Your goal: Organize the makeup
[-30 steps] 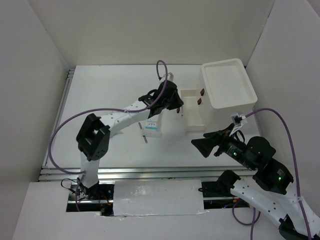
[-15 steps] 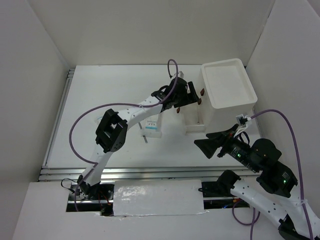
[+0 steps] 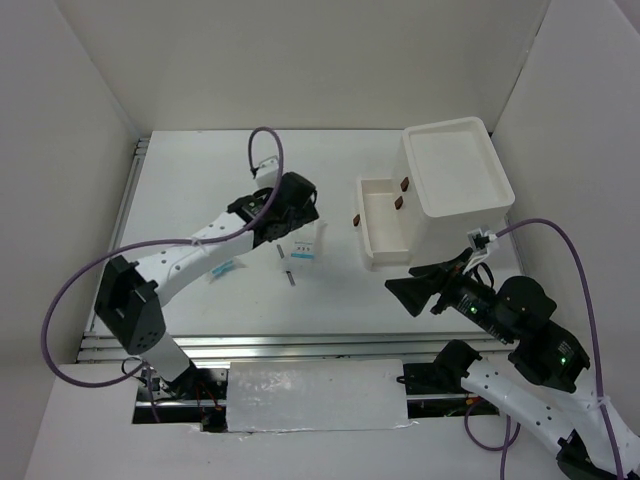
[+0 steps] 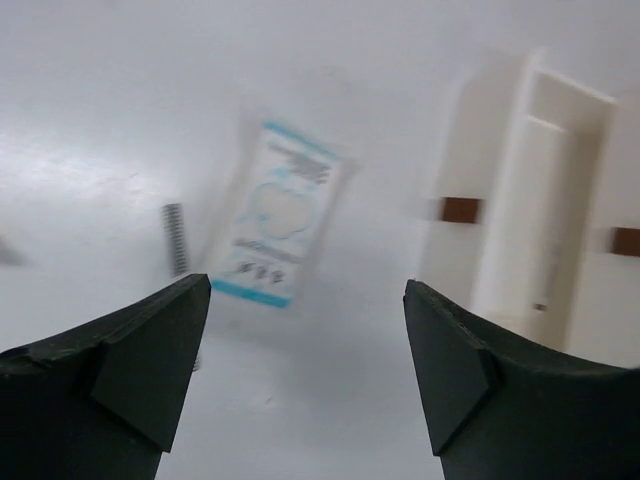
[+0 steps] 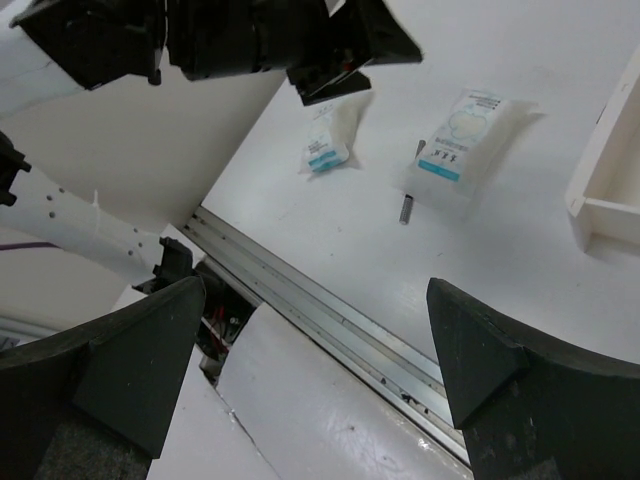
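Note:
A white-and-light-blue packet (image 3: 306, 246) (image 4: 281, 214) (image 5: 466, 147) lies flat on the table, left of the open drawer (image 3: 384, 256). A second packet (image 3: 222, 270) (image 5: 328, 141) lies further left. A thin dark pencil (image 3: 288, 279) (image 4: 176, 238) (image 5: 407, 209) rests just in front of the first packet. My left gripper (image 3: 297, 228) (image 4: 306, 292) hovers open and empty above the first packet. My right gripper (image 3: 401, 294) (image 5: 316, 290) hangs open and empty near the drawer's near end. Small brown pieces (image 3: 356, 218) (image 4: 461, 209) show on the drawer's walls.
The big white drawer box (image 3: 456, 190) stands at the back right with its drawer (image 4: 545, 215) pulled out to the left. A metal rail (image 5: 330, 315) runs along the table's near edge. White walls close the sides and back.
My left gripper opened at the drawer, then drew back left to above the first packet. The second packet, hidden under the arm before, now shows. The right arm barely moved.

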Motion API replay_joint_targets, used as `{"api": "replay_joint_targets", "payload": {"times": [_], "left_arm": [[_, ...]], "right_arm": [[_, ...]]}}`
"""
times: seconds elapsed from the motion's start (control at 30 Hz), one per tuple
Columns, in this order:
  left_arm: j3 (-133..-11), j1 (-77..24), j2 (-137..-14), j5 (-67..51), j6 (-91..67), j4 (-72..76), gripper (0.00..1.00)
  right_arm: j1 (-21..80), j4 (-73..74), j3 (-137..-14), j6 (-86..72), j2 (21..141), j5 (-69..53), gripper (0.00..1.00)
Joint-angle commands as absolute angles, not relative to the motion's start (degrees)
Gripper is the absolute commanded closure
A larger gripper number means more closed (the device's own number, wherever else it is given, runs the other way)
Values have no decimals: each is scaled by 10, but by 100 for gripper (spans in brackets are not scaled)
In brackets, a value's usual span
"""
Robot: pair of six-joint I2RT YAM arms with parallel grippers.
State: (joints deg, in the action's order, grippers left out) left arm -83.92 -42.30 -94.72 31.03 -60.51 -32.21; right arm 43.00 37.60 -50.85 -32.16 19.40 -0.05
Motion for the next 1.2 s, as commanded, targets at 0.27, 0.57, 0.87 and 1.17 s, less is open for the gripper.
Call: {"api": "replay_joint_targets", "payload": {"times": [0.27,0.57,0.87,1.17], "left_arm": [[-547,-416,-869,263,-640,-243,36],[-516,-425,-893,216,-632,-180,36],[-564,-433,-958,230,-639,-202,38],[-627,-437,-1041,274,-661,-297,60]], "right_arm": [[434,330,-475,-342,194,-18,0],[435,319,-468,-345,203,-24,0],[434,324,-469,-341,199,-19,0],[434,337,-472,-336,187,-5,0]]}}
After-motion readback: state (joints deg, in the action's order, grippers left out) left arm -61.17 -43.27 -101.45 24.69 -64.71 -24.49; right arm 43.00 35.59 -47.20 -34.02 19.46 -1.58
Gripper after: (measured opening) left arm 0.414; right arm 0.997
